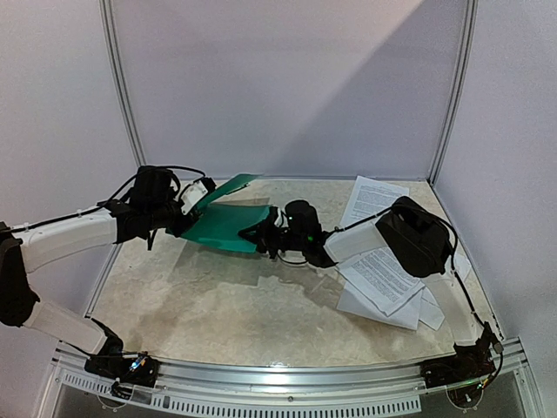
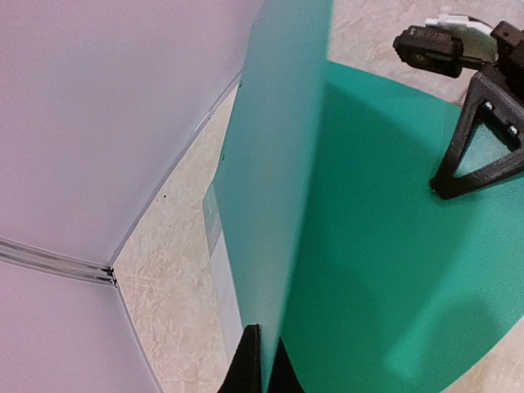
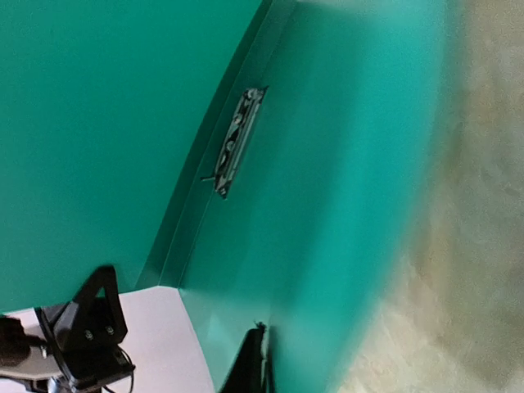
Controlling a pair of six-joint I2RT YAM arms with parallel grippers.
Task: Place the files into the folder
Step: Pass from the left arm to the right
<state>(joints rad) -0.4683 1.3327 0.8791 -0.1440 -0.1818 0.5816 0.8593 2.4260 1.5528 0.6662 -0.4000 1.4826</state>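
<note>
Your left gripper [image 2: 264, 364] pinches the folder's [image 1: 224, 225] raised cover and your right gripper [image 3: 258, 360] pinches the lower cover's edge. The folder is spread open between them, near the table's [image 1: 218, 300] far edge. The files [image 1: 376, 207] lie fanned by the far-right corner, apart from both grippers.

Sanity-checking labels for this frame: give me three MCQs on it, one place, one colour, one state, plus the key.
1. Where are the files?
A stacked at the far left
B on the table, right side
C held in the air

2. What colour is the folder?
A red
B yellow
C teal-green

3. What state is the folder in?
A open, one flap in each gripper
B closed and lying flat
C rolled up

Key:
1 B, the white sheets lie spread on the right side.
2 C, it looks teal-green in every view.
3 A, the left gripper and right gripper each pinch a flap, and the metal clip is exposed.
</note>
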